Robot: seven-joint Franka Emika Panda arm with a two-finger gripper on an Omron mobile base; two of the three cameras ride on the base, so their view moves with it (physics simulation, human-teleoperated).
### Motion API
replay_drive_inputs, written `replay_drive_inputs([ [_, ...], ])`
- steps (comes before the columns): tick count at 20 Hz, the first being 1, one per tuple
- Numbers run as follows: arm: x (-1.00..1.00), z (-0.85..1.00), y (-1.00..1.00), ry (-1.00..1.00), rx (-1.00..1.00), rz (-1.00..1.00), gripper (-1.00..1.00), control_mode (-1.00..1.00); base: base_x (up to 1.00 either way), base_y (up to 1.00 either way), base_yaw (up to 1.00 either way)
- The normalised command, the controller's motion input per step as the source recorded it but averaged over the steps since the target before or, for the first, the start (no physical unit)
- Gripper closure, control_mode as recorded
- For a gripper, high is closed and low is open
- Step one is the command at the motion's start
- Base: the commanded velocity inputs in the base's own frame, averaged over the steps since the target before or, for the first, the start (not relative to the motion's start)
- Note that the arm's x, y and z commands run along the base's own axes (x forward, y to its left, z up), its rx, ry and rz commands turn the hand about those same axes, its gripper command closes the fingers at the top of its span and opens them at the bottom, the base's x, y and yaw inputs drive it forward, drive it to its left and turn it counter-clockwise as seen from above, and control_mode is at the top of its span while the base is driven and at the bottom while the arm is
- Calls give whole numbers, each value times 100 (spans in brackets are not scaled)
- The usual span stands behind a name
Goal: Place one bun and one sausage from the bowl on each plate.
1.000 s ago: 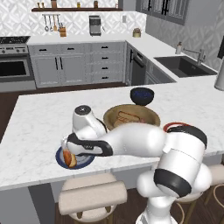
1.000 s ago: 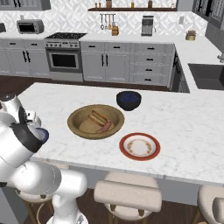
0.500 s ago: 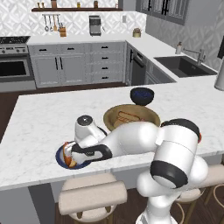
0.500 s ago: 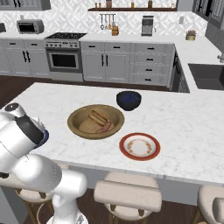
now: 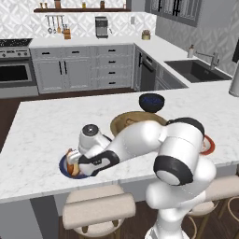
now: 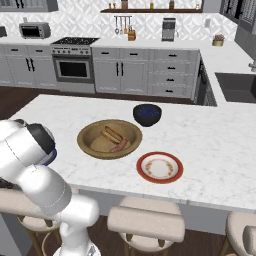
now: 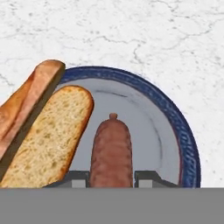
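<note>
In the hand view, a brown sausage (image 7: 111, 151) sits between my two fingertips (image 7: 78, 178), and my gripper (image 7: 111, 179) is shut on it. It is over the dark blue-grey plate (image 7: 175, 127), just right of a split bun (image 7: 48, 135) lying on that plate. I cannot tell whether the sausage touches the plate. From the left base view, the gripper (image 5: 77, 165) is low over the same plate (image 5: 63, 167) near the counter's front edge. The wooden bowl (image 6: 110, 139) holds another bun (image 6: 111, 134) and sausage (image 6: 119, 145). The red-rimmed white plate (image 6: 160, 167) lies bare.
A small dark blue bowl (image 6: 147, 114) stands behind the wooden bowl. Stools (image 6: 145, 222) line the counter's front edge. My white arm stretches across the counter between the wooden bowl (image 5: 122, 120) and the blue plate. The marble top is open to the left and far side.
The arm has bent and sunk a little lower over the dark blue-grey plate. The grip on the sausage is the same.
</note>
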Motion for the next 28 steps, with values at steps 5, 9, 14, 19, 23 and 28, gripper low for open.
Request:
replay_drive_inputs([
  [5,9,-4,16,0,0,-2,-100,-100,0,0,0],
  [9,0,-5,3,-1,0,-4,-100,-100,0,0,0],
  [14,-2,2,-2,0,0,-1,-100,-100,0,0,0],
  [19,-23,26,-18,0,0,0,-100,-100,0,0,0],
  [23,-23,68,-39,0,0,0,-100,-100,0,0,0],
  [28,-3,76,-89,0,0,0,-100,-100,0,0,0],
])
